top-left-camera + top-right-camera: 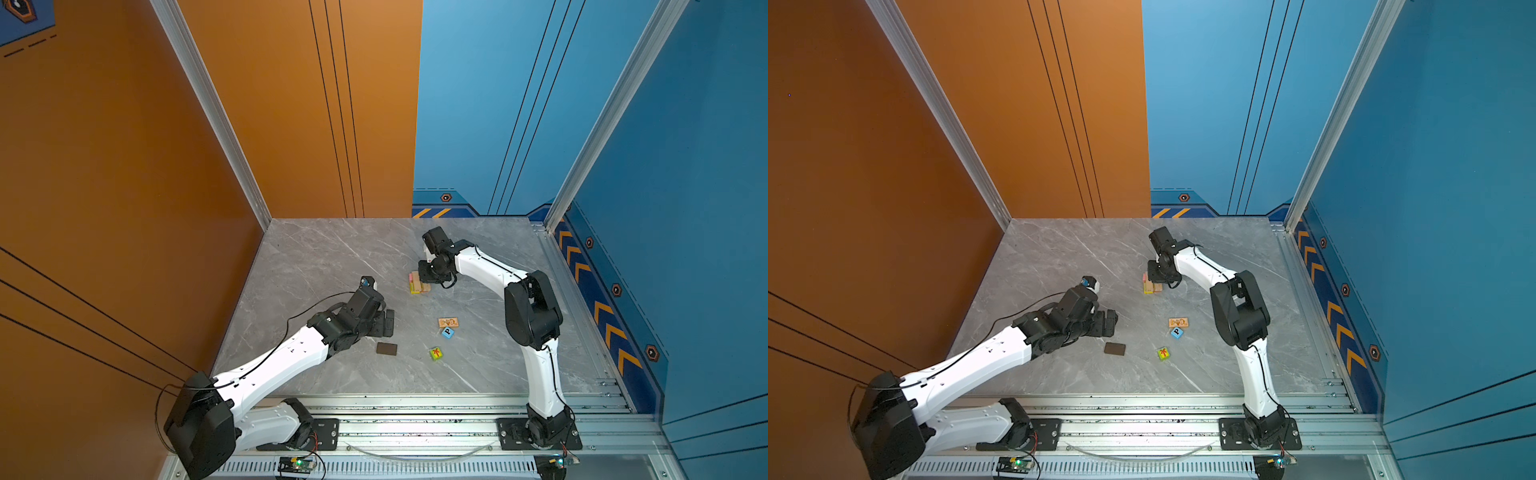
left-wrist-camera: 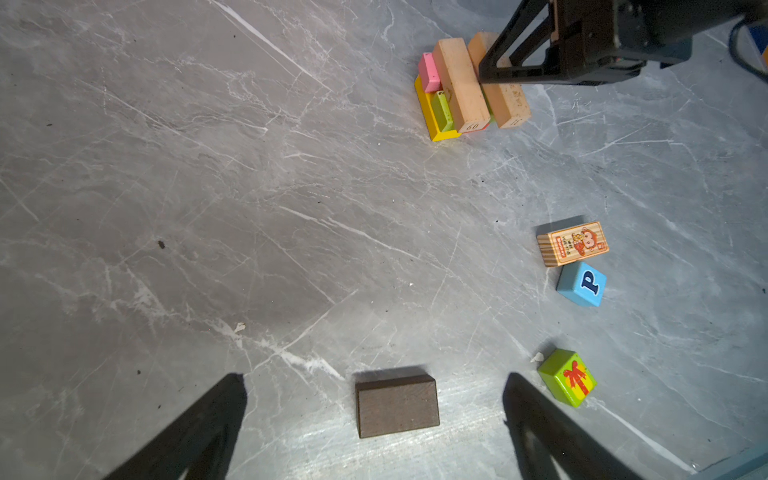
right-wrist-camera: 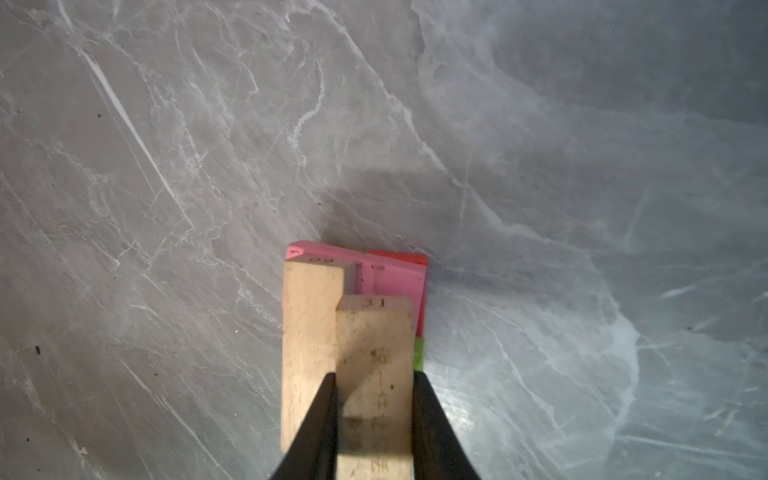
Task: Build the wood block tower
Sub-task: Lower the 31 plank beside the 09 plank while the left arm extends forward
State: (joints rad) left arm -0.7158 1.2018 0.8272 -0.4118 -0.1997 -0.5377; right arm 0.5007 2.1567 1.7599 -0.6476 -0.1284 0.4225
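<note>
1. Nearest the front edge of the grey marbled surface [image 1: 332, 257], my left pincer [image 1: 384, 323] hangs open. Its dark fingers [image 2: 187, 436], cut off in the wrist view, stand wide on either side of a flat dark brown block [image 2: 397, 405] with fine grain, clear of it.
2. Toward the right edge sits a glossy green cube [image 2: 567, 377] with a red-and-yellow picture that I cannot make out.
3. Farther in, a blue "P" cube [image 2: 582, 284] lies just beside a pale striped block [image 2: 573, 243] bearing a monkey sticker.
4. Past the middle, toward the far edge, stands the wood block tower [image 2: 453, 91]: a yellow slab [image 2: 428, 120] under a pink piece [image 2: 429, 72] and a lime piece [image 2: 441, 110], with a tan bar [image 2: 461, 83] marked 60 on top. A red piece [image 3: 399, 255] shows only a corner.
5. My right pincer [image 3: 372, 376] is clamped on a second tan bar [image 3: 374, 332], marked 31, alongside the first. My fingers hide its held end, and I cannot tell whether it rests on the layer below. In both top views this pincer covers much of the tower.
</note>
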